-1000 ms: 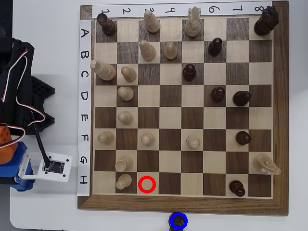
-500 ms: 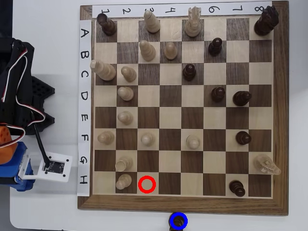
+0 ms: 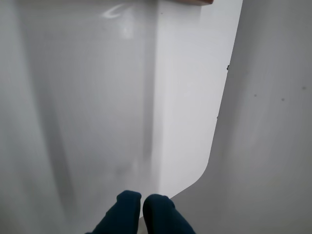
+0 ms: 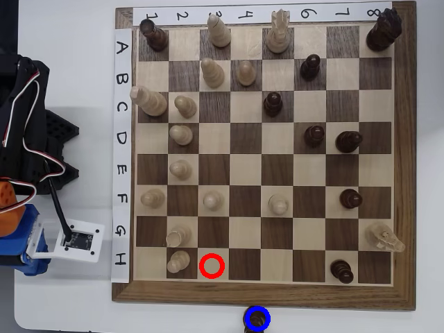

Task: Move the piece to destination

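In the overhead view the piece [image 4: 257, 319], a small dark-brown pawn, stands inside the blue ring [image 4: 257, 309] just off the board's bottom edge, partly cut by the frame. The red ring [image 4: 212, 266] marks an empty square in row H. My arm [image 4: 28, 139] is folded at the far left, well away from the board and the piece. In the wrist view my gripper [image 3: 142, 207] shows two dark blue fingertips [image 3: 127, 204] pressed together with nothing between them, over bare white table.
The wooden chessboard [image 4: 125, 139] holds several cream and dark pieces, with paper labels along its top and left edges. A white camera board [image 4: 76, 239] hangs off the arm near row G. In the wrist view a brown wooden corner [image 3: 187, 2] shows at the top edge.
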